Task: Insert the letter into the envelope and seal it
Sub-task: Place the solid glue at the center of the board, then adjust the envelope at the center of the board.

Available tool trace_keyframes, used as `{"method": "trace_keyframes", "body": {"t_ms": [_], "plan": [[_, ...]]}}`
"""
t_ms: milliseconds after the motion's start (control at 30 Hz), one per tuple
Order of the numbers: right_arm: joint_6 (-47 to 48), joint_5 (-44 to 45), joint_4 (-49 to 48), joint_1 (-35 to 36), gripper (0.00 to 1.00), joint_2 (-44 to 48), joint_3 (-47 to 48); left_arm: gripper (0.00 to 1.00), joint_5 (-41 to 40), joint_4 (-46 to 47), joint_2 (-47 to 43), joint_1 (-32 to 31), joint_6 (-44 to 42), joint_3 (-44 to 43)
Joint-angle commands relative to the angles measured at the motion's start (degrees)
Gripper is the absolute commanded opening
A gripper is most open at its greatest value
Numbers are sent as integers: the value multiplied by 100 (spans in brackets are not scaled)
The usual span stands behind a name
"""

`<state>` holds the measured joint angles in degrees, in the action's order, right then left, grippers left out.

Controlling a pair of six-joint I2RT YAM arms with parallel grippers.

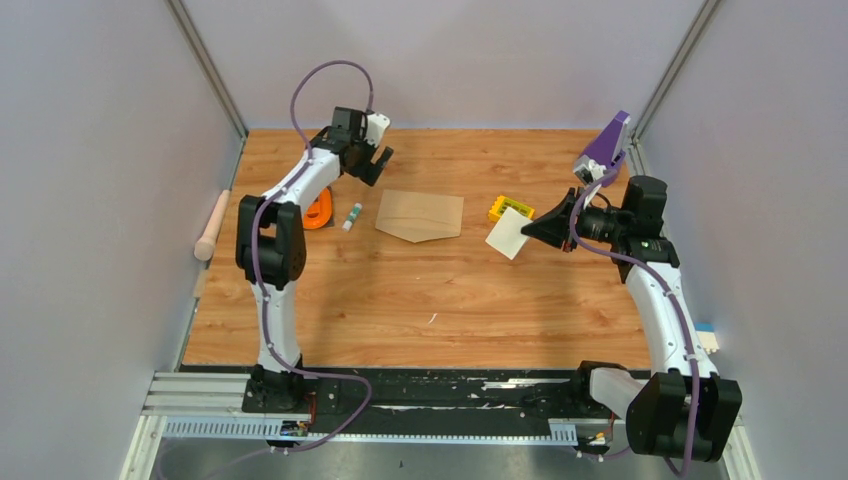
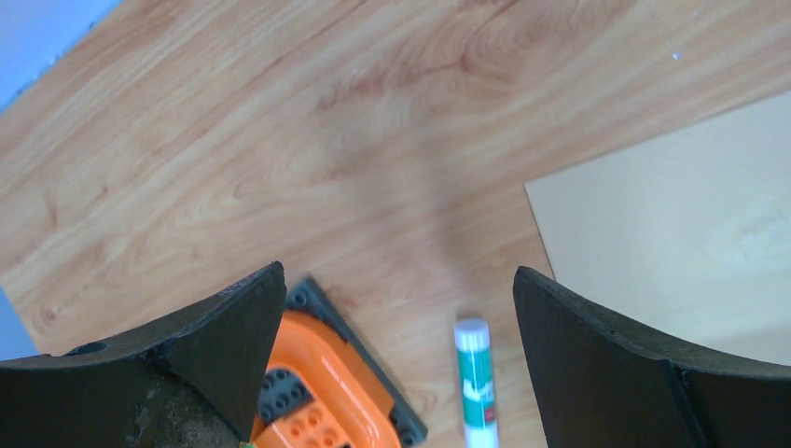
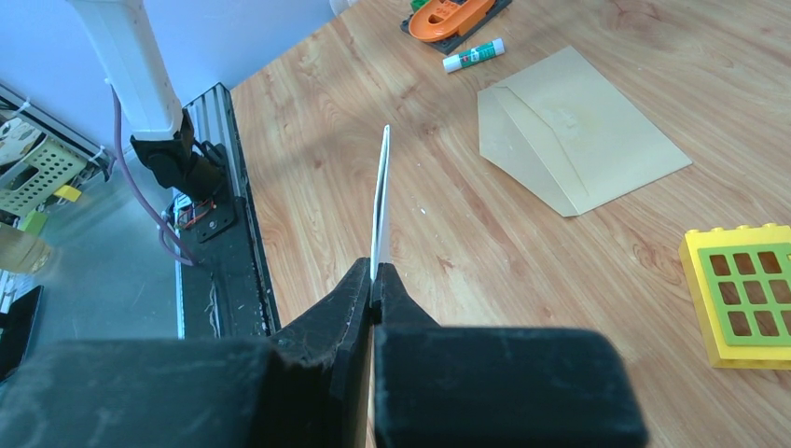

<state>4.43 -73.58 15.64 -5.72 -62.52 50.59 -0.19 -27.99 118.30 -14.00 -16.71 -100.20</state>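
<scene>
**Tan envelope flat on the wood, white letter pinched in the right fingers**

Wood-grain worktop carries everything. The envelope lies flat on it between the two sets of fingers, apart from both. The right wrist view shows its pointed flap and diagonal seams; the left wrist view catches just a plain corner of it beyond the right-hand fingertip.

The letter is off the worktop, clamped at one edge by the right fingers, which are squeezed tight on it. From overhead it reads as a small white sheet jutting out past the fingertips toward the envelope. The right wrist view sees it edge-on as a thin white line, so no print can be made out in either view.

The left fingers are spread wide and grasp nothing.

A yellow block with a green grid face sits to one side of the right fingers. An orange toy piece on a dark studded plate lies under the left fingers. A glue stick, white with a green label, lies between their tips; its lettering is too blurred to read.
</scene>
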Motion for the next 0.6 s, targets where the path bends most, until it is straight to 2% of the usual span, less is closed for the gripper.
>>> {"method": "trace_keyframes", "body": {"t_ms": [0, 267, 567], "plan": [[150, -95, -25, -35, 0, -6, -16, 100, -450, 153, 623, -241, -346, -420], [186, -102, -6, -44, 0, -37, -25, 100, -1026, 343, 1266, -464, -654, -909], [199, -114, 10, -52, 0, -61, -20, 100, -1147, 717, 1236, -478, -779, -784]]}}
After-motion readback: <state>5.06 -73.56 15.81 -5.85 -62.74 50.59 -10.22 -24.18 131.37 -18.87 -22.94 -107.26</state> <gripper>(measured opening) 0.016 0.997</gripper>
